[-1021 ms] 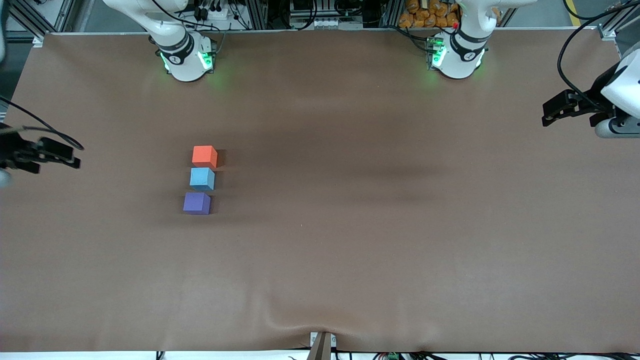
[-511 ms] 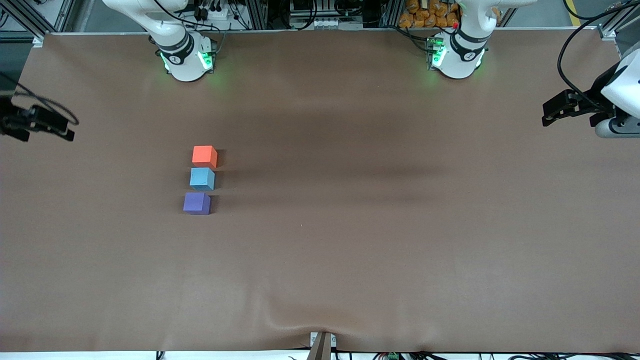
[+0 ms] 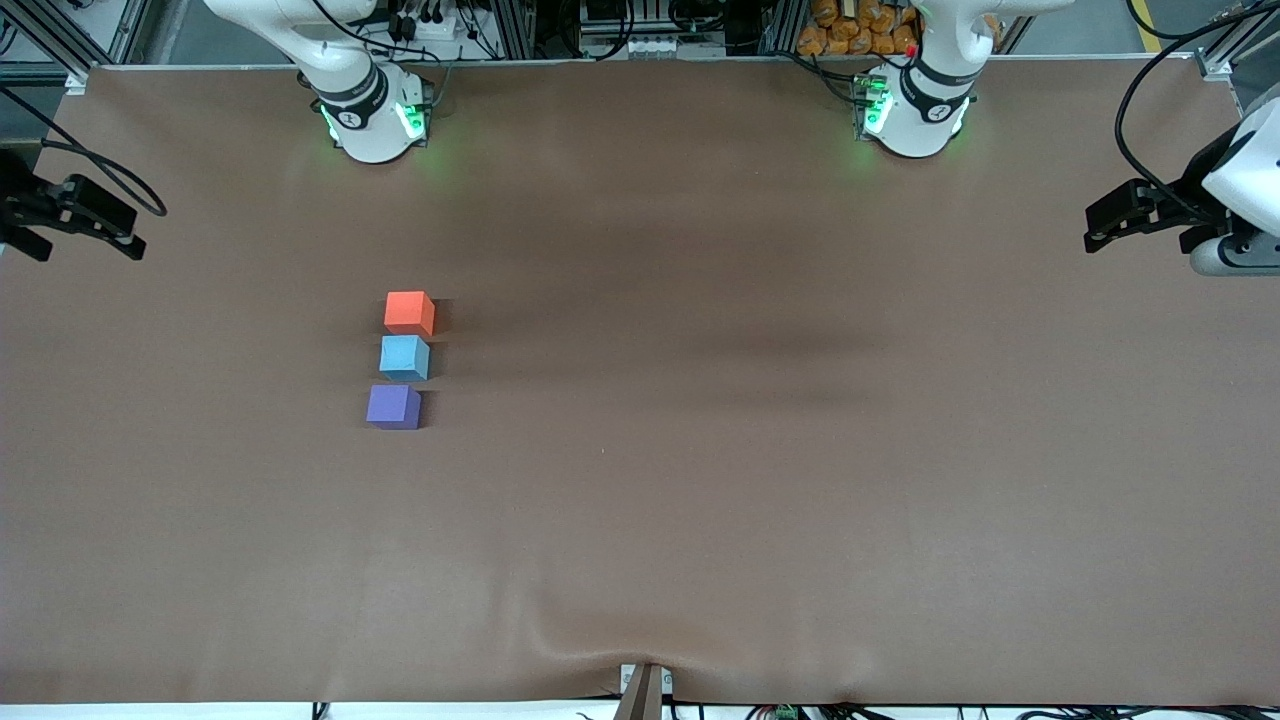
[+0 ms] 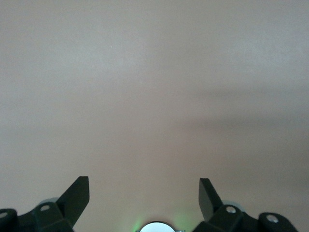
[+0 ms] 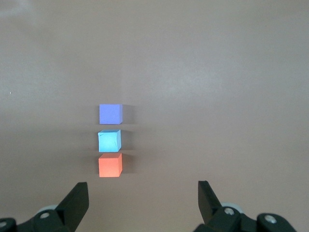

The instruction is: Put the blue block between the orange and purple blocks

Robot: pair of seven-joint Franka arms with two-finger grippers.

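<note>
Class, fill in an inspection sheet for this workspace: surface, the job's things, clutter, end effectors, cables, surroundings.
Surface: brown table cover, wrinkled at the edge nearest the front camera.
Job's things: orange block, blue block and purple block in one row, blue in the middle, small gaps between.
Clutter: nothing seen.
End effectors: left end effector open, waiting at its table end; right end effector open, at its end, holding nothing.
Cables: black cables on both arms.
Surroundings: metal frames and equipment along the arms' edge.
</note>
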